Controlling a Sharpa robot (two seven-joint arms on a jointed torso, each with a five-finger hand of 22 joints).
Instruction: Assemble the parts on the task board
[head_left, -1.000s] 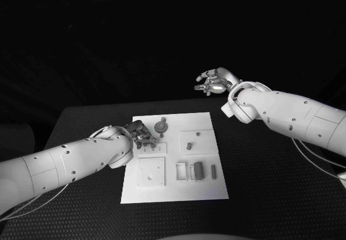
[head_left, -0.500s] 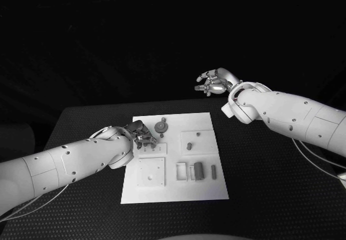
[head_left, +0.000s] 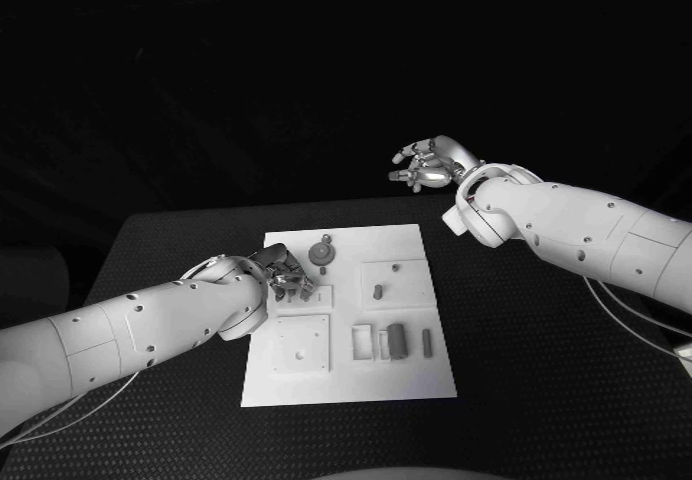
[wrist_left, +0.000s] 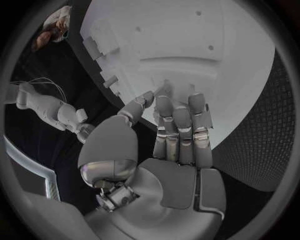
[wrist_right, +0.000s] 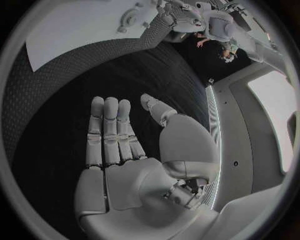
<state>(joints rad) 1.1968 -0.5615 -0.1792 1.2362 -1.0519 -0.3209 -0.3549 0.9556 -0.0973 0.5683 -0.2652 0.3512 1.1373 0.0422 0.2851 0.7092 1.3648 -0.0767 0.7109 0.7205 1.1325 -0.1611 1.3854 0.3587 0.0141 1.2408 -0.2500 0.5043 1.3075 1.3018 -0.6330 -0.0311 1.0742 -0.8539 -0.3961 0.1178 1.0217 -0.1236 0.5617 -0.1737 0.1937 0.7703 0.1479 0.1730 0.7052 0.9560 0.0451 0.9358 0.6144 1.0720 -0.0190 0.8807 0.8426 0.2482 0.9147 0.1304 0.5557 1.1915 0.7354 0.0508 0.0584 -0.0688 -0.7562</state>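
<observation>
A: Starting at the left, what is the left robot hand (head_left: 284, 273) doing?

B: It sits low over the left edge of the task board (head_left: 408, 368), fingers (wrist_left: 179, 131) held close together and reaching down to a small square plate with pegs (head_left: 309, 296). Whether it grips a part there I cannot tell; the fingertips hide the spot.

A: And the board itself?

B: It lies in the middle of the tabletop (head_left: 562, 400). A round gear-like part (head_left: 322, 252) rests near its far edge, a square plate with a short peg (head_left: 378, 291) sits to the right of the hand, a larger square plate (head_left: 302, 346) is nearer the robot, and some bar-shaped parts (head_left: 392, 340) lie beside it. Several look loose, so I judge most of the assembly remains.

A: The right side?

B: The right robot hand (head_left: 424, 165) hangs well beyond the far edge of the tabletop, fingers loosely spread, holding nothing.
</observation>
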